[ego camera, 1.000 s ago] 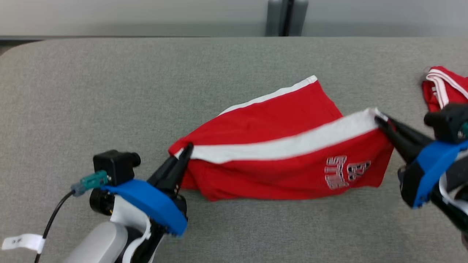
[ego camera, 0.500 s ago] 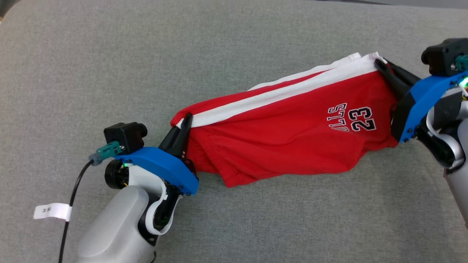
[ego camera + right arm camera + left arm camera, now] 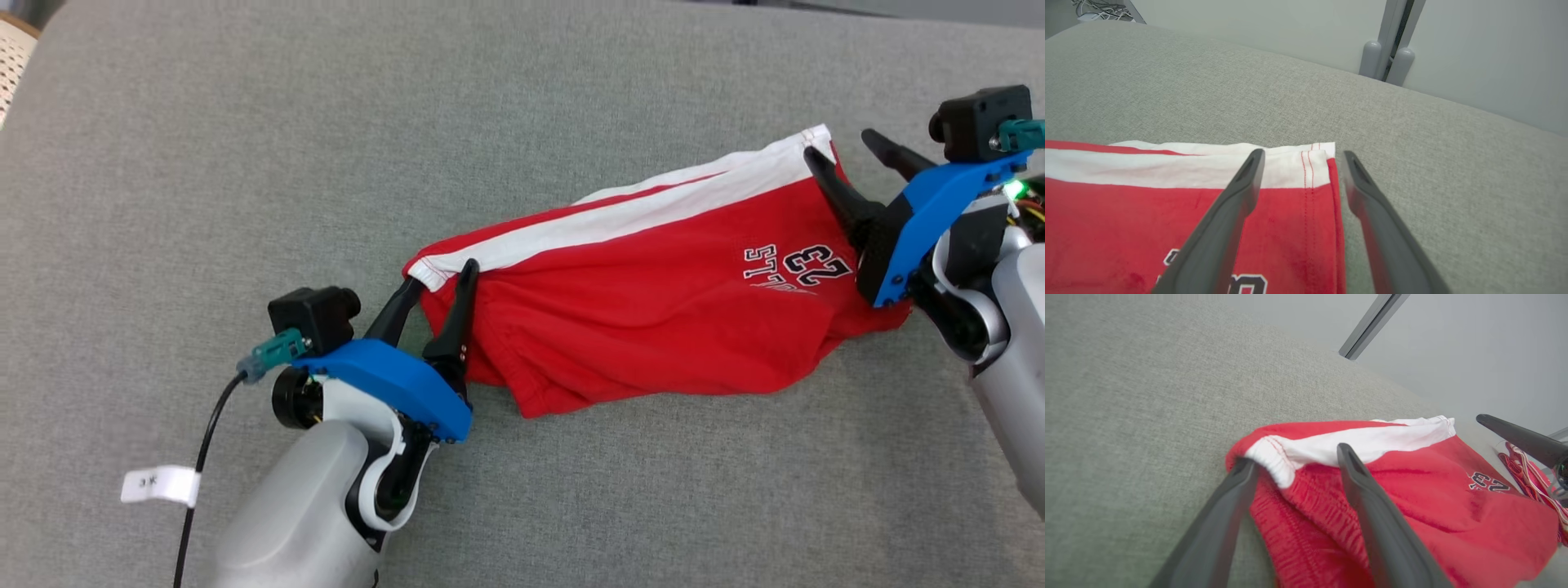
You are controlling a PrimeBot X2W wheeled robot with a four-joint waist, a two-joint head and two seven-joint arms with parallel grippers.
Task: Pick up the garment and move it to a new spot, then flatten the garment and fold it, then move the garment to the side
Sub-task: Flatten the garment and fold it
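Right, the broad grey fabric-covered surface (image 3: 245,163) carries the whole job. The red jersey shorts (image 3: 653,327) with a white side stripe (image 3: 620,216) lie slantwise across its middle, drawn long between my two arms but slack and rumpled along the near edge.

The left gripper (image 3: 441,273) sits at the gathered waistband corner (image 3: 1274,465), its dark fingers spread and straddling that corner, pinching nothing. The right gripper (image 3: 841,144) is at the hem corner, also spread. One finger is over the stripe and the other over bare surface just beside the cloth.

I judge the placing done and the flattening now in hand. To do it well, I'd lift both claws clear without snagging the elastic. Then I'd take the bunched lower layer near the waistband and draw it toward the robot, keeping the stripe edge straight and the small number print (image 3: 816,261) smooth.
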